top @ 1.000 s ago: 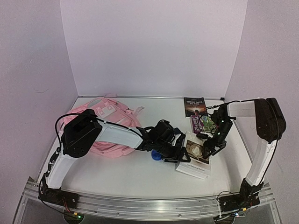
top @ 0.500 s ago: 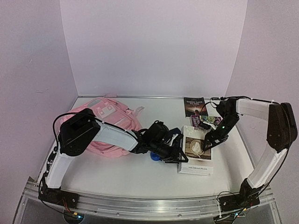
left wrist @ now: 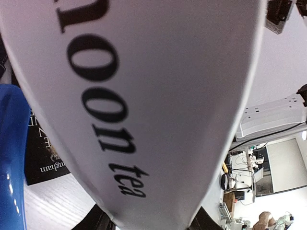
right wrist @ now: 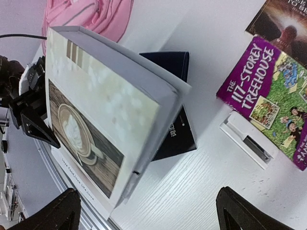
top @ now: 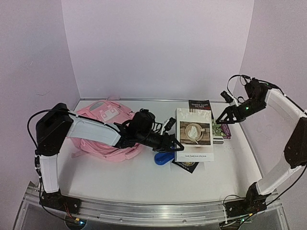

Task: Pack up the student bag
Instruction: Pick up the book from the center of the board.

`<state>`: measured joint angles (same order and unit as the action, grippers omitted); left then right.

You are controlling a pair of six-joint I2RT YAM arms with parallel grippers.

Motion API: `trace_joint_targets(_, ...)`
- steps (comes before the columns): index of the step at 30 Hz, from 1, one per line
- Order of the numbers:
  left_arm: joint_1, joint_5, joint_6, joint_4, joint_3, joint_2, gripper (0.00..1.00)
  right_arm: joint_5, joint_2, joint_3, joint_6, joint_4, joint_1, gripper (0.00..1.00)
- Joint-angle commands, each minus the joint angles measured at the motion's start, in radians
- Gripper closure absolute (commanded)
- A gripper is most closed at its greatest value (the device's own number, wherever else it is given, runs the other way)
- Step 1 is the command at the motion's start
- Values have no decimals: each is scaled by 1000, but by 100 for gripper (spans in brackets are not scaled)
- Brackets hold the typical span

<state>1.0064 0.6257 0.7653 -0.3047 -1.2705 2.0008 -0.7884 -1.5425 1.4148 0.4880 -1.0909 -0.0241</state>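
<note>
white table (top: 120,179): is carrying everything, with pale lilac walls (top: 153,48) standing around it on three sides.
black book (top: 183,166): is lying flat nearest the arm bases, one corner poking out from under the lifted book.
blue case (top: 162,158): is lying just beside the black book, on its left, below the left gripper.
left gripper (top: 173,143): is reaching across from the left, its fingers pinching the left edge of the white book.
white book (top: 194,134): is hanging clear of the table, tilted, its latte-cup cover facing up; in the left wrist view its printed side is filling the picture.
navy item (right wrist: 168,61): is lying flat beneath the lifted book, partly hidden by it.
student bag (top: 103,125): is lying on the left half of the table, white patches facing up, with the left forearm crossing in front of its near side.
small white block (right wrist: 248,140): is lying just beside the purple book's edge.
purple book (right wrist: 268,91): is lying flat on the right, cover up, reading "117-Storey Treehouse".
right gripper (top: 224,118): is hovering raised above the purple book, fingers spread wide and gripping nothing.
dark book (top: 200,106): is lying flat near the back wall, behind the white book.
</note>
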Motion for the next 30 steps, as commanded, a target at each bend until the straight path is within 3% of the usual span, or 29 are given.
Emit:
trace_joint_targets(1, -29, 30, -135, 10, 13, -187, 94, -181, 75, 4, -5, -26, -1, 2)
trace_joint_targets(10, -37, 122, -241, 181, -15, -307, 94, -401, 105, -23, 135, -138, -61, 2)
trace_joint_targets(18, -40, 126, -215, 115, 35, -353, 94, -521, 106, -6, 247, -242, -98, 2)
trace_joint_targets(30, -97, 130, -162, 14, 132, -423, 96, -620, 56, 48, 182, -236, -79, 2)
